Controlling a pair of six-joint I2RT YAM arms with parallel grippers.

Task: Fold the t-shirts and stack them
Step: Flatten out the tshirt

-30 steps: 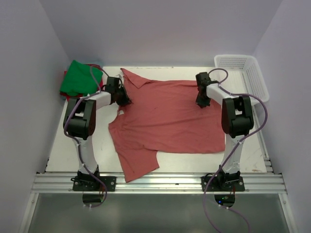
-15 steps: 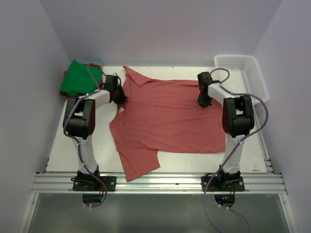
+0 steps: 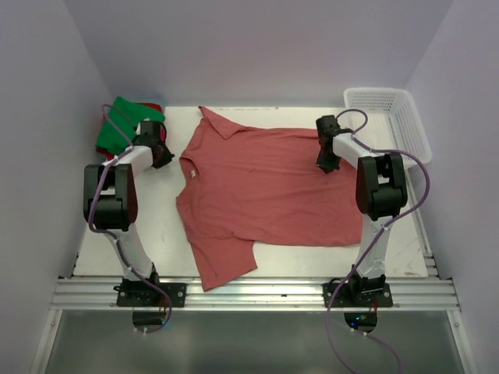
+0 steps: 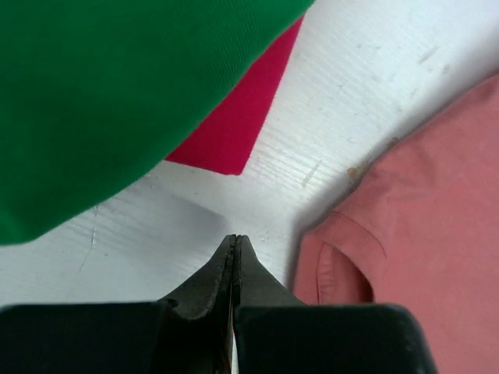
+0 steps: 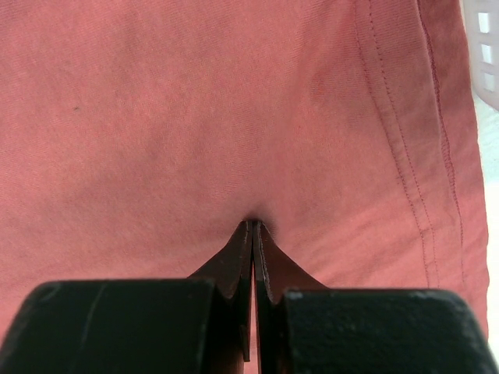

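A large brick-red t-shirt (image 3: 265, 187) lies spread flat across the middle of the table. A green t-shirt (image 3: 117, 128) lies folded in the far left corner, on top of a red-pink t-shirt (image 4: 234, 132) whose corner sticks out from under it. My left gripper (image 3: 162, 153) is shut and empty (image 4: 235, 238). It hangs over bare table between the green t-shirt (image 4: 101, 93) and the brick-red t-shirt's collar. My right gripper (image 3: 324, 162) is shut, its tips (image 5: 253, 224) pressing a small dimple into the brick-red cloth (image 5: 195, 117) near its far right hem.
A white mesh basket (image 3: 405, 117) stands at the far right corner, and its edge shows in the right wrist view (image 5: 487, 62). Pale walls close in the table on the left, back and right. The arm bases sit on a metal rail (image 3: 257, 292) at the near edge.
My left gripper has moved left off the brick-red t-shirt's collar side, onto bare table beside the green t-shirt. The shirt's left edge now lies flatter. The right gripper has hardly moved.
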